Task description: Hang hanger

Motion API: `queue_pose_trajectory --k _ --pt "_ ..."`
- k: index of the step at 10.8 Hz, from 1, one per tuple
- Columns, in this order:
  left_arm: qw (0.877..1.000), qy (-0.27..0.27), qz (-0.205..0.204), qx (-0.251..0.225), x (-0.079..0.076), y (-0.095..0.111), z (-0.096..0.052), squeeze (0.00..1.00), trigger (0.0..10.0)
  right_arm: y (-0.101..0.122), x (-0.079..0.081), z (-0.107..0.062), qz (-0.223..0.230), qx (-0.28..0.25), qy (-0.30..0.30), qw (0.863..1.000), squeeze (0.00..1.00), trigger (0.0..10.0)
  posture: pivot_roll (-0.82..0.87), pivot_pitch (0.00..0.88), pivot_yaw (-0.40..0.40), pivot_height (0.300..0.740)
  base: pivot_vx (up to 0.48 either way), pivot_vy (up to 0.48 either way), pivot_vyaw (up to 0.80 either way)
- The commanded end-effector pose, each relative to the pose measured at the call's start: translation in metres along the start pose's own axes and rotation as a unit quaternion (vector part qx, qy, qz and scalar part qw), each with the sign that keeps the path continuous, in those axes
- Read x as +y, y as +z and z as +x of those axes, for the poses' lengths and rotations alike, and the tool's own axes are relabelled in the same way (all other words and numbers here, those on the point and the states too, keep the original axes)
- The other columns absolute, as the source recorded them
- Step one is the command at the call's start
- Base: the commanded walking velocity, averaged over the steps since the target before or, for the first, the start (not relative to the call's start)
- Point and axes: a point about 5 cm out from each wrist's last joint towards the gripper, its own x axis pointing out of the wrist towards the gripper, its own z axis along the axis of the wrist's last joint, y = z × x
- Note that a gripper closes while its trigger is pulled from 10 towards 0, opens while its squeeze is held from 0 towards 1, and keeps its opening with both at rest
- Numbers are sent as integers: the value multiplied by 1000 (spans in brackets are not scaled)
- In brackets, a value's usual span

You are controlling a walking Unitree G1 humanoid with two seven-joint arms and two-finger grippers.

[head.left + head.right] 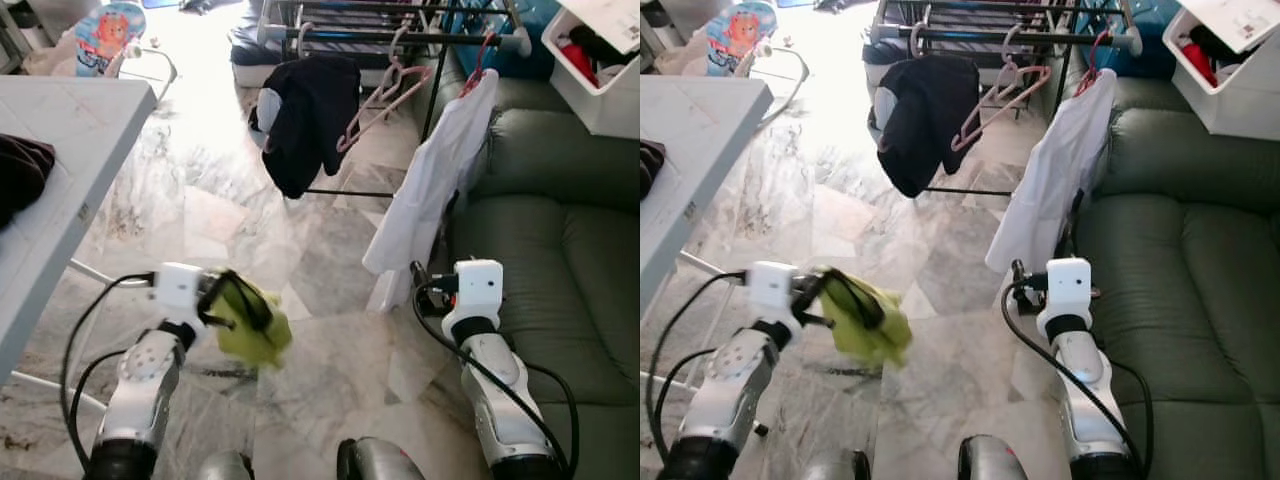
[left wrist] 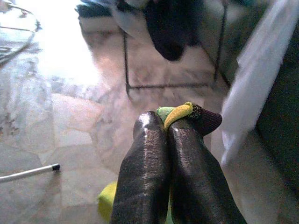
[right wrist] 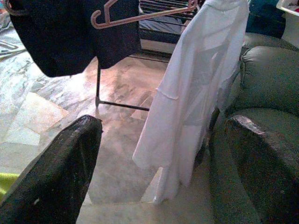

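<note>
Near left, the left tool (image 1: 238, 300) reaches forward, clamping a yellow-green cloth (image 1: 252, 327); the right tool (image 3: 159, 154) is spread apart; the pink hanger (image 1: 385, 98) slants on the far rack (image 1: 400, 38).

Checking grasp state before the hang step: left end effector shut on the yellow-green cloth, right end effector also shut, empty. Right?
Not quite. The right end effector is open, fingers spread wide and empty, per the right wrist view. The left end effector is shut on the yellow-green cloth.
</note>
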Motion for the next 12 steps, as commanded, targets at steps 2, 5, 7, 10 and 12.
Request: queue_pose_trajectory --k 2,5,7,10,12 --pt "999 -16 12 -42 -6 17 -6 0 10000 6 -4 0 -4 -15 -9 1000 0 10000 -54 86 -34 740 0 0 0" --pt "998 -29 24 -47 0 21 -10 0 10000 8 -3 5 -4 -19 -8 1000 0 10000 -48 96 -25 740 189 0 0" --pt "998 -35 23 -54 -2 29 -2 0 10000 9 -2 6 -5 -20 -6 1000 0 10000 -55 95 -24 740 356 321 0" --pt "998 -38 21 -49 0 30 0 0 10000 7 -2 5 -8 -18 -7 1000 0 10000 -56 95 -25 740 354 324 0" --pt "997 -49 34 -50 -3 31 1 0 10000 7 -2 5 -8 -17 -6 1000 0 10000 -58 93 -26 740 345 332 -253"
